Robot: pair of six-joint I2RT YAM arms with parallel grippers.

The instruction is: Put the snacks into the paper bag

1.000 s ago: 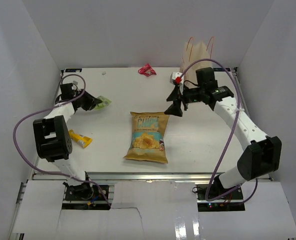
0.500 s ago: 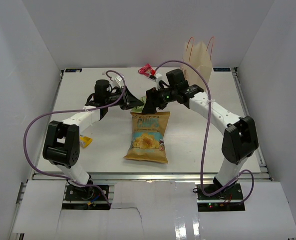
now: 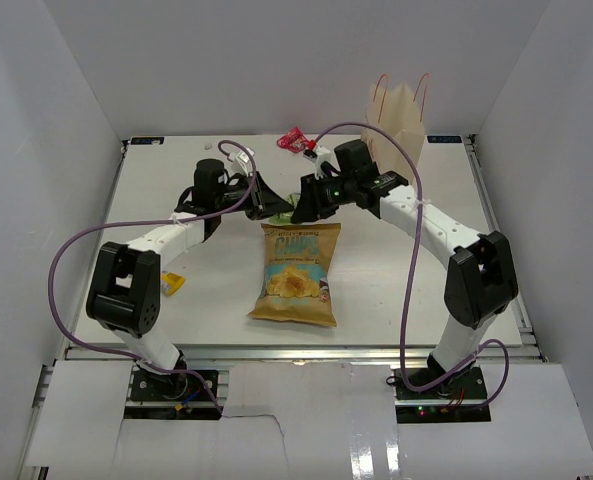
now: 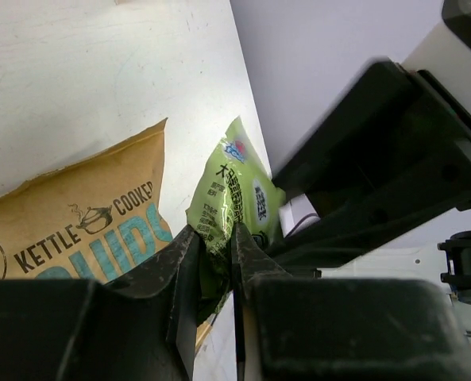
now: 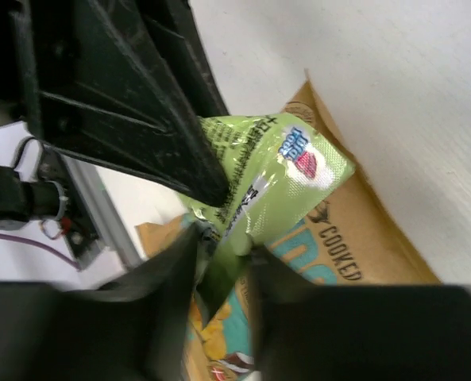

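Observation:
A green packet [image 3: 288,204] hangs in the air above the top edge of the yellow-and-blue chips bag [image 3: 296,268], which lies flat mid-table. My left gripper [image 3: 275,204] is shut on the green packet [image 4: 237,189] from the left, pinching its lower corner. From the right, my right gripper [image 3: 300,205] has its jaws closing round the other end of the green packet [image 5: 276,176]. The paper bag [image 3: 397,114] stands upright at the back right. A pink-red packet [image 3: 294,140] lies at the back, and a yellow packet [image 3: 172,283] lies at the left, partly behind the left arm.
The chips bag [image 4: 76,230] fills the space under both grippers. White walls enclose the table [image 3: 396,280] on three sides. Purple cables loop off both arms.
Over the last second both arms swung in to meet over the chips bag, the left carrying the green packet. In the last half second the right gripper's jaws have been closing on the packet.

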